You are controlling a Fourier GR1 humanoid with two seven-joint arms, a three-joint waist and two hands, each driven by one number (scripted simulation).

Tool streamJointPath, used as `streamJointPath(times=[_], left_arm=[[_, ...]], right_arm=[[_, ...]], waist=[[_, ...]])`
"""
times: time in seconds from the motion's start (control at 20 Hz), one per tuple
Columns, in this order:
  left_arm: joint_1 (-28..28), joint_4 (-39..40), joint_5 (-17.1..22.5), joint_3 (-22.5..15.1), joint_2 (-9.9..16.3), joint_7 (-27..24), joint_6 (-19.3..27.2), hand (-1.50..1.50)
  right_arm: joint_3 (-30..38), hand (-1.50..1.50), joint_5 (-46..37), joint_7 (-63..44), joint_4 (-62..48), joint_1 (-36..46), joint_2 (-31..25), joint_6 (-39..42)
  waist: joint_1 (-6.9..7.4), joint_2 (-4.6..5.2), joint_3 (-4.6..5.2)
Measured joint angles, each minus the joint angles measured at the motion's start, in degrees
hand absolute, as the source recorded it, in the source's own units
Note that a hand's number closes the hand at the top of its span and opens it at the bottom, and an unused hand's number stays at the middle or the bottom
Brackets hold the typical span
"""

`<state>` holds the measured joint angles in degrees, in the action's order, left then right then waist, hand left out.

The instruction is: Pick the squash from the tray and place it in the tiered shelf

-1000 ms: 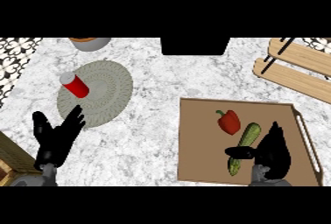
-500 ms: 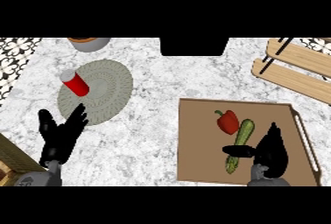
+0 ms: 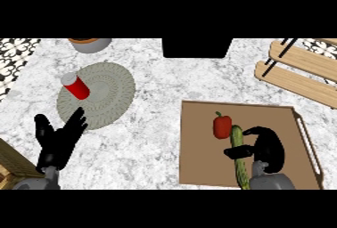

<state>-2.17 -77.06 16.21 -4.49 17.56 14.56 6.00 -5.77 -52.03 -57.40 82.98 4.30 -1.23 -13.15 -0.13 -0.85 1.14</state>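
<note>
Squash (image 3: 238, 153): long, slim, green w/ paler streaks, lying flat on tray (image 3: 197, 147), long axis approx 12-to-6 o'clock, top end tipped a bit toward 11. Sits in tray's middle part; lower end reaches tray's 6 o'clock edge and view's bottom. Mid-section partly hidden, so full outline can't be told.

Tray: brown, rectangular, shallow raised rim, slot handle on its 3 o'clock side. Lies flat on counter, at lower right of view.

Tiered shelf (image 3: 302, 71): light wood slats w/ thin black metal rods, at 1 o'clock from tray, well apart from squash, running off view's upper-right corner. Only part shows.
</note>
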Motion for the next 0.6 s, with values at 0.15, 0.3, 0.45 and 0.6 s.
streamJointPath(times=[0.15, 0.3, 0.45, 0.6], left_arm=[[-0.5, -0.3, -0.2, 0.6, 0.1, 0.7, -0.3, 0.00], [0.3, -0.9, -0.2, 0.9, 0.2, 0.9, -0.6, 0.00], [0.2, 0.0, -0.4, 0.9, -0.2, 0.0, -0.9, 0.00], [-0.4, 1.1, -0.6, 1.0, -0.7, -0.6, -1.0, 0.00]], right_arm=[[-2.2, 1.50, -0.2, 0.9, 0.2, -0.1, -0.1, -1.4], [-3.0, 1.50, 1.8, 5.0, -0.8, 2.2, -1.5, 1.2], [-3.0, 1.50, 7.3, 12.7, -1.6, 5.4, -5.3, 7.9], [-2.0, 1.50, 11.2, 19.6, -2.5, 9.5, -8.8, 12.6]], waist=[[-0.07, -0.02, -0.07], [0.28, 0.37, -0.52], [0.70, 0.79, -0.88], [0.69, 0.93, -1.04]])
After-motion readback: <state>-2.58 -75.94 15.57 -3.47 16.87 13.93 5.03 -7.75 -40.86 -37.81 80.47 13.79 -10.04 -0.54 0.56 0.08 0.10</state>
